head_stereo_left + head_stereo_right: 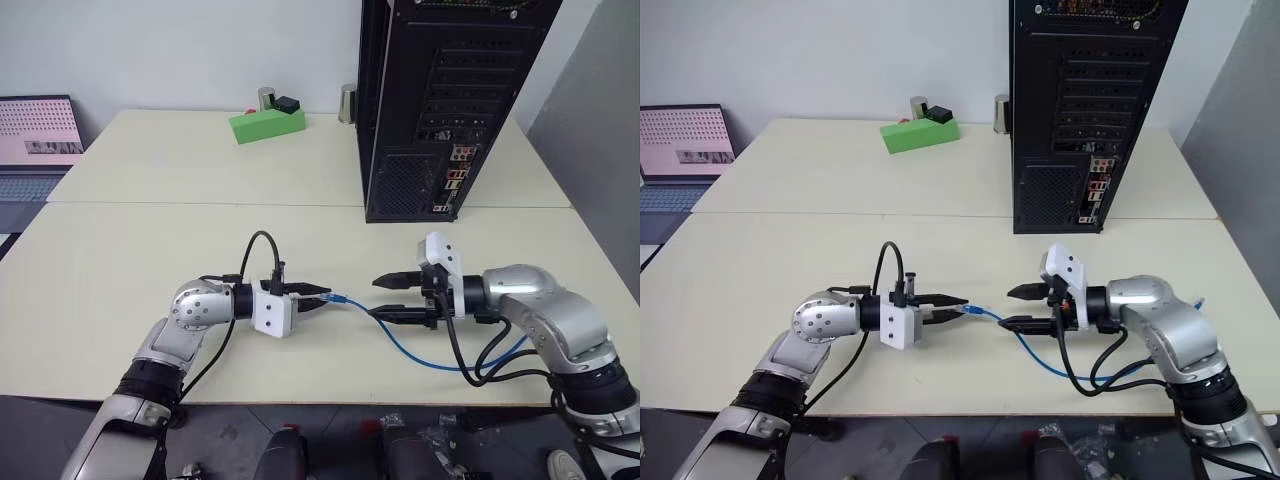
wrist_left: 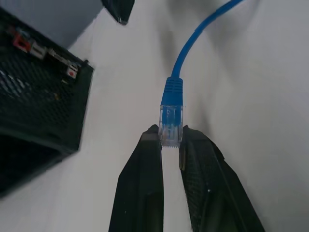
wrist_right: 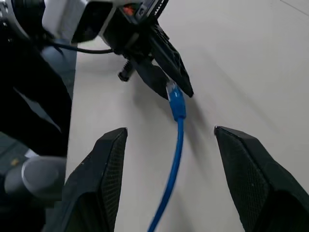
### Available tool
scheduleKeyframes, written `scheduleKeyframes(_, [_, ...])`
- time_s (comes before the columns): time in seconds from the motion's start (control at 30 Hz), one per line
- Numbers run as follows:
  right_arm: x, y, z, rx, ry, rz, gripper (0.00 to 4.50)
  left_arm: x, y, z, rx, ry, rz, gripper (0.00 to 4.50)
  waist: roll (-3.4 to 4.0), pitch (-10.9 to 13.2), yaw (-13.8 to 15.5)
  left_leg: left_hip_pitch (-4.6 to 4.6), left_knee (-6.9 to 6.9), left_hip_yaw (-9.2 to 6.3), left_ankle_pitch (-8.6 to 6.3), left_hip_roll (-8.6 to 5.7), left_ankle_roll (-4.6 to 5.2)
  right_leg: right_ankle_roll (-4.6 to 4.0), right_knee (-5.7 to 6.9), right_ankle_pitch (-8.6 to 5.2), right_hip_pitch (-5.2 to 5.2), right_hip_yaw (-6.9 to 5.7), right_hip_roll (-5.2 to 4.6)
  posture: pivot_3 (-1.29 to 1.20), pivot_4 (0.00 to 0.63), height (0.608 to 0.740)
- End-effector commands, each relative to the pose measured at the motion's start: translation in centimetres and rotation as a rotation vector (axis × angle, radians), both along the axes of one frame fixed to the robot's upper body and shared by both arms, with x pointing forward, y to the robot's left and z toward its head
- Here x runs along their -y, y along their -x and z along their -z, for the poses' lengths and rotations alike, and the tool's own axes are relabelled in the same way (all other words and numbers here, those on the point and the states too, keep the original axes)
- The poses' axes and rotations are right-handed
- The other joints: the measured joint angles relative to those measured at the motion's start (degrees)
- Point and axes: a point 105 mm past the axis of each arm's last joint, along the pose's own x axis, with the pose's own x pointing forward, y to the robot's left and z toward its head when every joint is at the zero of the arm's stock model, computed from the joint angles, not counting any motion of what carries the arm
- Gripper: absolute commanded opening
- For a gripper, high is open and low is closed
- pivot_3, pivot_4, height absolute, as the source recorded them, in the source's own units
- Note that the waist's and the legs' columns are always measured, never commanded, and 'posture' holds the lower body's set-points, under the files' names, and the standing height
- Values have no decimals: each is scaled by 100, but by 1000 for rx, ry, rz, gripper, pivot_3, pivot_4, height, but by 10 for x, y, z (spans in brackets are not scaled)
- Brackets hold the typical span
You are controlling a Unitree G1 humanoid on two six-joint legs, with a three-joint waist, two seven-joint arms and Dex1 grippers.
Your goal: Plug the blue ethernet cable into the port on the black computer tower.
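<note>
In front of the tower, the left end effector pinches the cable by its plug; the right end effector, fingers spread, straddles the cable.

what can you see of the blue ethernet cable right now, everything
The blue ethernet cable is a thin, bright blue, flexible cord. Its near end carries a clear plastic plug behind a blue boot, pinched at its tip between the fingers of the left hand. From there it runs between the open fingers of the right hand, which do not touch it, then curves along the cream table under the right arm. It is not plugged into the black computer tower.
</note>
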Motion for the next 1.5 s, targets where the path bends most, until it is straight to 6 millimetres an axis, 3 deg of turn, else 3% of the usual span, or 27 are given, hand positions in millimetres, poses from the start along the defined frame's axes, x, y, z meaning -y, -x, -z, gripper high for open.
scheduleKeyframes(0.03, [-10, 1, -7, -35, -85, 19, 3044, 5, 4, -15, 194, 58, 72, 258, 0, 0, 4, 0, 0, 0, 0, 0, 0, 0, 0, 0, 0, 0, 0, 0, 150, 740])
scheduleKeyframes(0.57, [-21, -9, -5, -117, -158, 59, 3044, 5, -2, -30, 340, 86, 86, 257, 1, 0, -5, 0, 0, -2, 0, -2, 0, 1, 4, 0, 0, -6, 0, 0, 150, 740])
scheduleKeyframes(0.67, [-21, -12, -8, -115, -172, 62, 2562, 6, -1, -31, 347, 87, 92, 257, 1, 0, -2, 0, 0, -2, 0, -2, 0, 1, 4, 0, 0, -6, -1, 0, 150, 740])
scheduleKeyframes(1.03, [-23, -15, -10, -129, -187, 63, 30, 10, 4, -30, 351, 100, 110, 257, 1, 0, -4, 0, 0, -2, 0, -2, 0, 1, 4, 0, 0, -6, 0, 0, 150, 740])
scheduleKeyframes(1.47, [-19, -17, -13, -152, -186, 51, 10, 8, -1, -29, 334, 110, 69, 254, 1, 0, -2, -1, 0, -2, 0, -2, 0, 1, 4, 0, 0, -6, -1, 0, 150, 740])
scheduleKeyframes(1.5, [-18, -18, -13, -149, -181, 51, 10, 7, -2, -27, 313, 112, 54, 604, 1, 0, -3, -1, 0, -2, 0, -2, 0, 1, 4, 0, 0, -6, -1, 0, 150, 740])
